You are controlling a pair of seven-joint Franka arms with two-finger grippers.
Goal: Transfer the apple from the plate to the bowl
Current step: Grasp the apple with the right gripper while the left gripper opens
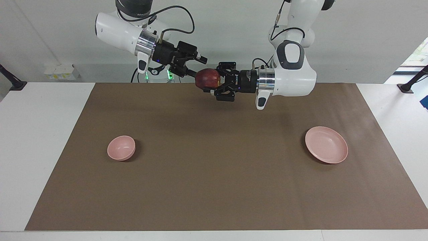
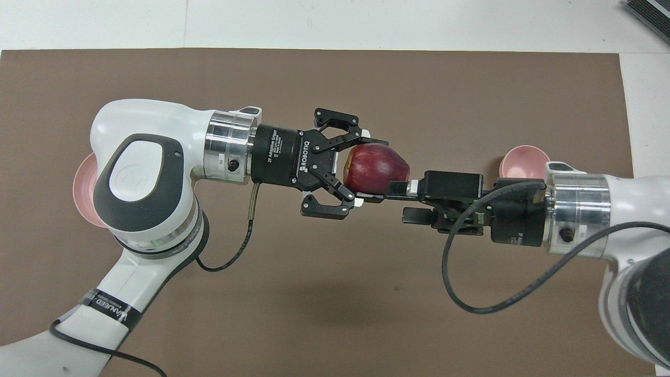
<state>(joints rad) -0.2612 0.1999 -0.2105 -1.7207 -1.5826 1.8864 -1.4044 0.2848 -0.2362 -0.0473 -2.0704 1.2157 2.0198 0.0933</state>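
Dark red apple (image 2: 376,168) with yellowish patch, clamped in left hand (image 2: 366,170)

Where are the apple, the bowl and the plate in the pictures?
apple (image 2: 378,168): overhead view, on its red top side.
bowl (image 1: 121,147): facing view, on its inner hollow.
plate (image 1: 326,144): facing view, on its bare flat middle.

We note a white worktop (image 1: 40,140) covered over most of its surface by a brown paper sheet (image 1: 214,187), a small white box (image 1: 62,72) resting near the robots at the right arm's end, and black clamp mounts (image 1: 13,82) at both ends.
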